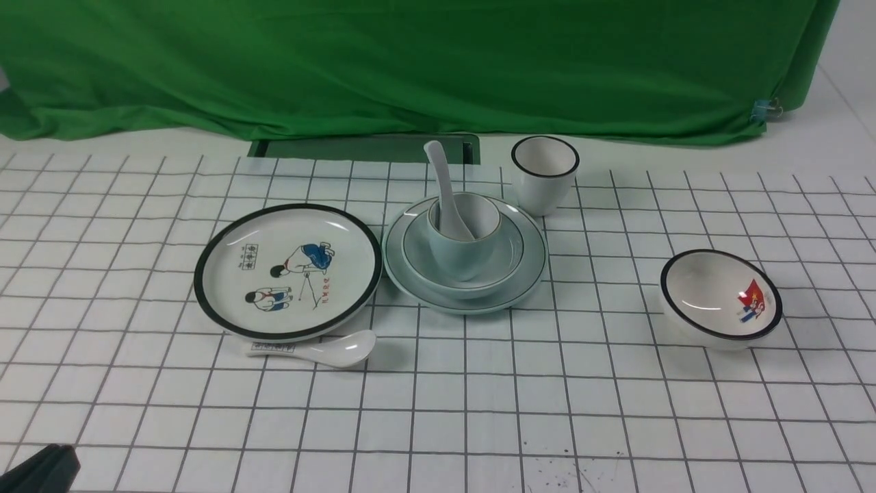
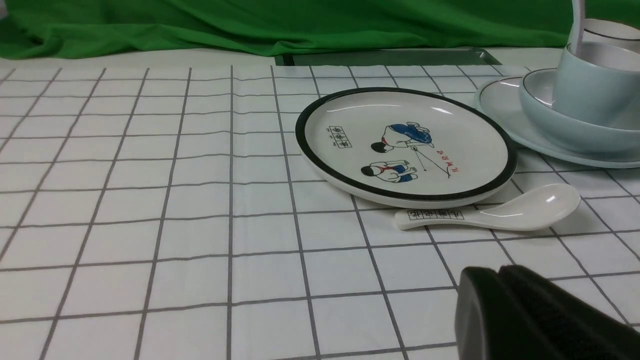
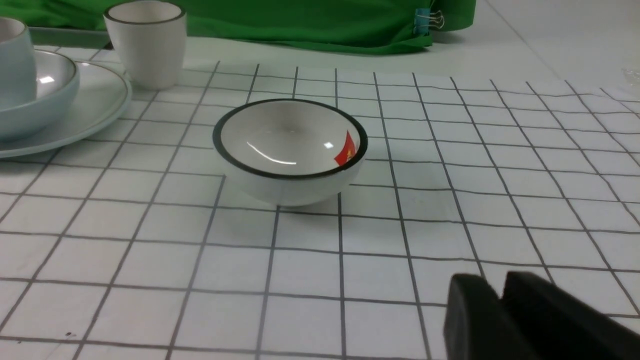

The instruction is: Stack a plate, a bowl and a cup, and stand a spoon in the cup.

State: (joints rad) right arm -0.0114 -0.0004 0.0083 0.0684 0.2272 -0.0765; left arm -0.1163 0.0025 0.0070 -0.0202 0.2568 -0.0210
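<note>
Front view. The plate (image 1: 530,236), pale blue-green with a thin dark rim line, lies on the checked tablecloth (image 1: 479,383) near the middle. The bowl (image 1: 510,257) sits in the plate, the cup (image 1: 465,253) stands in the bowl, and the spoon (image 1: 448,195) stands in the cup, its handle leaning up toward the green backdrop (image 1: 410,61). Just beside the stack on my left lies the cartoon plate (image 1: 287,270), white with a thick black rim. The marked spoon (image 1: 315,349) lies flat along its near edge, bowl end toward my right. The black-rimmed cup (image 1: 544,174) stands behind the stack, to my right of it. The picture bowl (image 1: 720,298) sits well apart on my right. My left gripper (image 1: 37,469) shows only as a dark tip in the near left corner. My right gripper is out of this view.

Left wrist view. My left gripper (image 2: 500,272) has its fingers pressed together, with nothing between them. It is clear of the tablecloth items. Beyond it are the marked spoon (image 2: 495,215), the cartoon plate (image 2: 405,145), and at the picture's edge the plate (image 2: 505,100), bowl (image 2: 560,125) and cup (image 2: 590,85) stacked, with the spoon (image 2: 577,25) handle rising from the cup.

Right wrist view. My right gripper (image 3: 502,295) shows two dark fingers with a narrow slit between them, gripping nothing. I cannot tell whether that counts as apart. Ahead of it sits the picture bowl (image 3: 290,147), upright and untouched. Farther off are the black-rimmed cup (image 3: 145,42) and part of the plate (image 3: 95,112), bowl (image 3: 45,100) and cup (image 3: 17,60).
</note>
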